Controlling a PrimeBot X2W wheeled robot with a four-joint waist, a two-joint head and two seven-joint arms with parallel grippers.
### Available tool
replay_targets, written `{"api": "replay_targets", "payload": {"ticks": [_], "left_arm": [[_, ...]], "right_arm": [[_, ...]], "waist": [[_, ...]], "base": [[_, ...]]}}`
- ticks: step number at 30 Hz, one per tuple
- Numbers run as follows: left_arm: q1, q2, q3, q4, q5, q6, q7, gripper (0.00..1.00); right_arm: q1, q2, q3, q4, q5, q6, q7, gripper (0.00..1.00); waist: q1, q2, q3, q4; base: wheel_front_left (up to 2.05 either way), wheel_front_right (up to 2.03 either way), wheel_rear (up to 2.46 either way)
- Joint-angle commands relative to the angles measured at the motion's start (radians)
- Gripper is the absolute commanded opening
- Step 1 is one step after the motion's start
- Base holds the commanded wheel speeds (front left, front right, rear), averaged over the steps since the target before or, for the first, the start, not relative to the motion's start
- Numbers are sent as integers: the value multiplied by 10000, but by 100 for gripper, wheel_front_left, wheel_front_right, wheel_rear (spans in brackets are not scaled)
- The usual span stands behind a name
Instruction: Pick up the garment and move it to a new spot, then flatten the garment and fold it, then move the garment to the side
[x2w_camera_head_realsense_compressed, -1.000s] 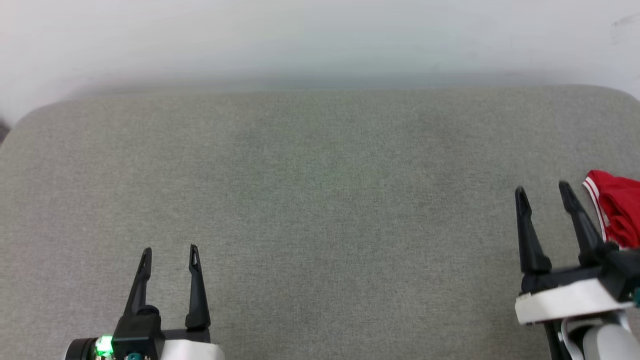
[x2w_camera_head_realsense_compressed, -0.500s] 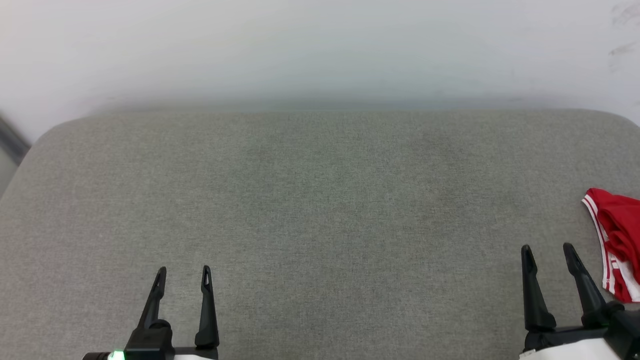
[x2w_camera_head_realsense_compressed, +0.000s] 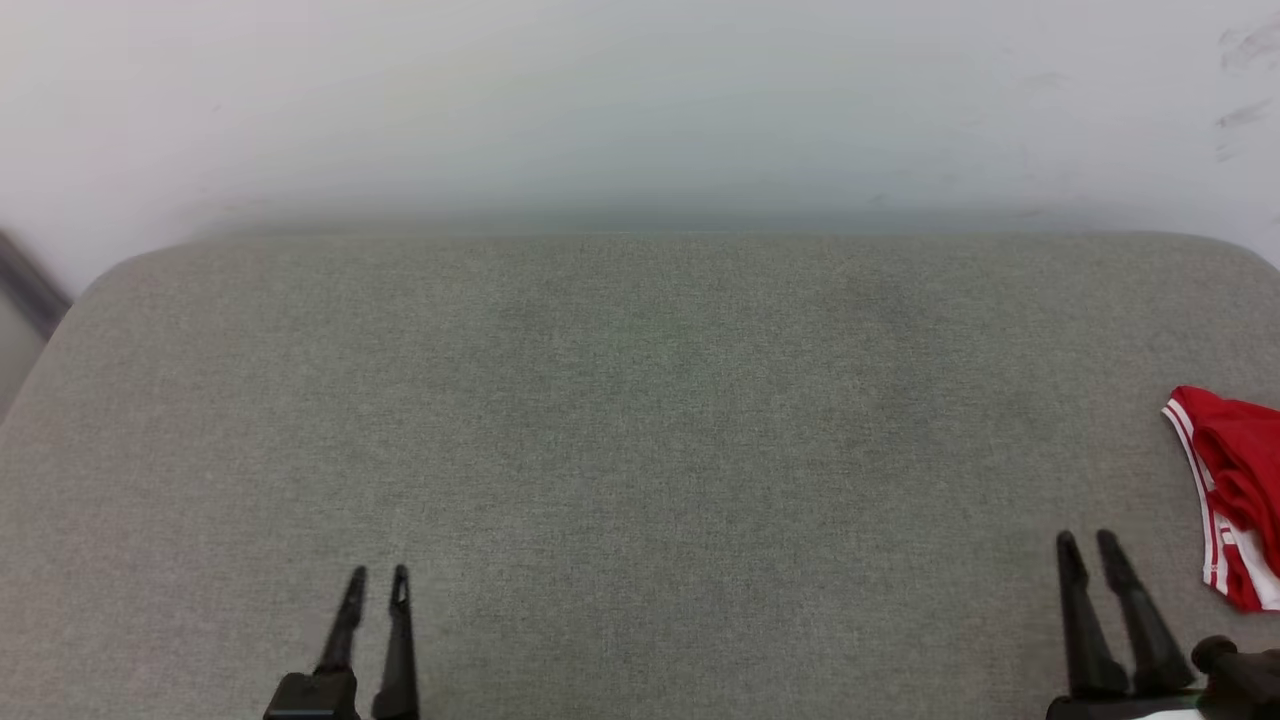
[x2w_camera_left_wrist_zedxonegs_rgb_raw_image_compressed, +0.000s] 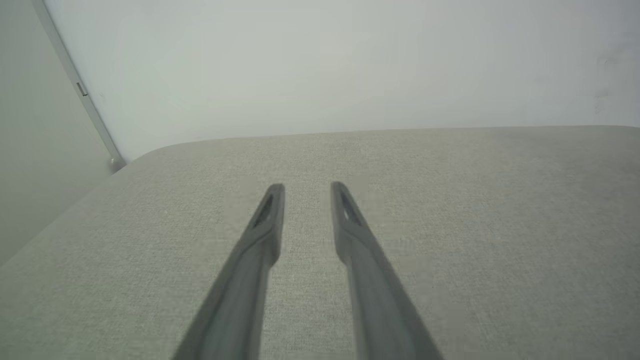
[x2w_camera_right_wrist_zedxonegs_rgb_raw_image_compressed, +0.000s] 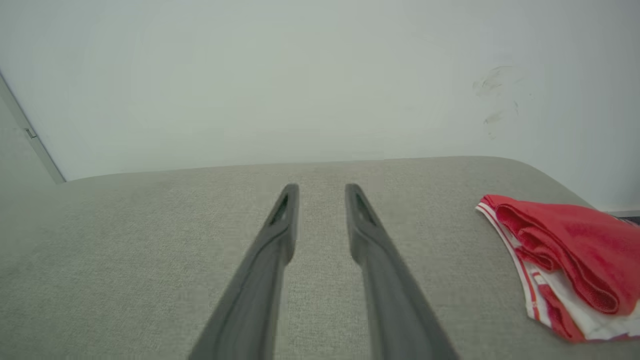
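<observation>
A grey fabric cushion (x2w_camera_head_realsense_compressed: 640, 450) with rounded corners carries a folded red-and-white shirt (x2w_camera_head_realsense_compressed: 1235, 480) near its right edge.

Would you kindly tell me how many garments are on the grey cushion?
1. The red garment lies at the cushion's right edge, right of the right gripper; the head view crops it, so others could lie beyond.
</observation>
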Motion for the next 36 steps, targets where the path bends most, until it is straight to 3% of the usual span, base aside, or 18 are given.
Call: {"api": "replay_targets", "payload": {"ticks": [1, 3, 19, 36], "left_arm": [[2, 0, 0, 12, -9, -2, 4, 0], [31, -10, -16, 200, -24, -2, 37, 0], [-542, 140, 140, 583, -3521, -414, 651, 0], [-1080, 231, 326, 963, -6542, -796, 1232, 0]], "right_arm": [[2, 0, 6, 9, 9, 0, 0, 0], [5, 0, 21, 203, 19, 0, 4, 0], [-587, -168, 135, 676, 3300, -1, 611, 0], [-1111, -265, 165, 1111, 6120, -2, 1202, 0]], "waist": [[1, 0, 0, 0], [1, 0, -1, -1], [1, 0, -9, -8], [1, 0, -19, -15]], "base": [[0, 0, 0], [0, 0, 0], [0, 0, 0], [0, 0, 0]]}}
